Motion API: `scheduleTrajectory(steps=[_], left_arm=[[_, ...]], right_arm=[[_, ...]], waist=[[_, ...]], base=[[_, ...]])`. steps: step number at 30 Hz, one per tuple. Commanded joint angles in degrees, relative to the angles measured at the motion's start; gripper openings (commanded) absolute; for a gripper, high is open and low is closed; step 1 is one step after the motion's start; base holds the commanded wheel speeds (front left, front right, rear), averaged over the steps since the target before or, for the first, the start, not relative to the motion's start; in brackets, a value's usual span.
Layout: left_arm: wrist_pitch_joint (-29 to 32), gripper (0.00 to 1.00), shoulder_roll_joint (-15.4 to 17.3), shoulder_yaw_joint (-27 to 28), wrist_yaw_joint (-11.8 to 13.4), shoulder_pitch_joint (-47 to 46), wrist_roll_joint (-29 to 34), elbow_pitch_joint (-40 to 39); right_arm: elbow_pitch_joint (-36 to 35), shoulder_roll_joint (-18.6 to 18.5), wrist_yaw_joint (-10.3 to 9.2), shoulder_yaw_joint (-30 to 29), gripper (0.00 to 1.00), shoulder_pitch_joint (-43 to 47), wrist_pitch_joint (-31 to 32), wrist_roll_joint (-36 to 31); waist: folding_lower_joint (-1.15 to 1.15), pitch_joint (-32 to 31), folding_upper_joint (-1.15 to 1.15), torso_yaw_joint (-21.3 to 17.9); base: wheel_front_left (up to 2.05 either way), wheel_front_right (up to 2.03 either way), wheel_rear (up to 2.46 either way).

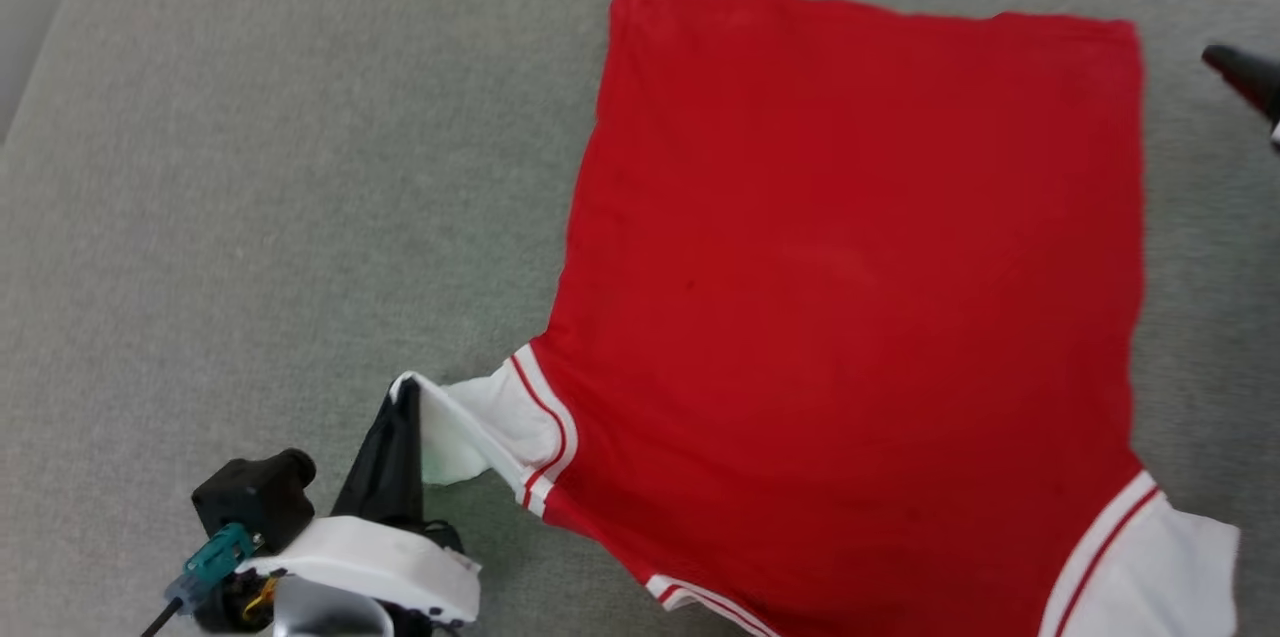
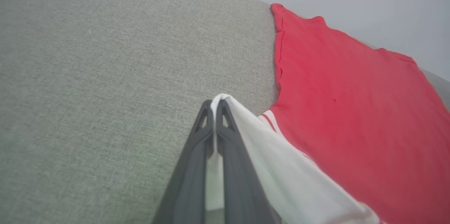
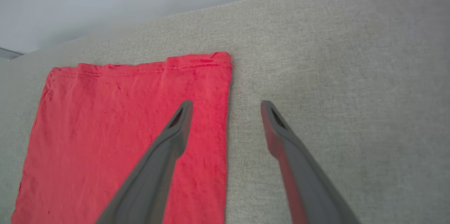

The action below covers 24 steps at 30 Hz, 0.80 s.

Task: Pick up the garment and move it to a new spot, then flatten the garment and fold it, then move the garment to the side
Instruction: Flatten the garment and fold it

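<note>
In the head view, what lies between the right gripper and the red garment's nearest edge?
Only a bare strip of grey cushion lies between the right gripper and the garment, as the head view shows.

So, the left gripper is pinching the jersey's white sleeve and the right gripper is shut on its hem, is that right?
Not quite: the right wrist view shows the right gripper open, holding nothing, above the edge of the red jersey and the grey cushion. The left gripper does pinch the white sleeve.
</note>
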Motion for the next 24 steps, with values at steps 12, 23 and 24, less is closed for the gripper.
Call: scheduleTrajectory(steps=[12, 23, 24], left_arm=[[-2.7, 0.0, -3.1, -3.1, -2.7, -6.9, 2.4, -0.2], [-3.8, 0.0, -3.5, -2.7, -3.7, -8.3, 1.6, 2.1], [-3.8, 0.0, -3.4, -2.7, -3.8, -8.4, 1.5, 2.3]], right_arm=[[7.1, 0.9, -0.04, -6.4, 1.0, -12.6, 6.8, -11.2], [11.3, 4.2, -0.06, -11.2, 0.0, -11.0, 12.4, -17.0], [10.8, 3.9, -0.06, -10.9, 0.0, -11.4, 12.0, -17.2]], waist=[[-0.02, 12.1, 0.0, 7.5], [-0.02, 12.3, 0.0, 7.7], [-0.02, 12.2, 0.0, 7.7]], base=[[0.0, 0.0, 0.0], [0.0, 0.0, 0.0], [0.0, 0.0, 0.0]])
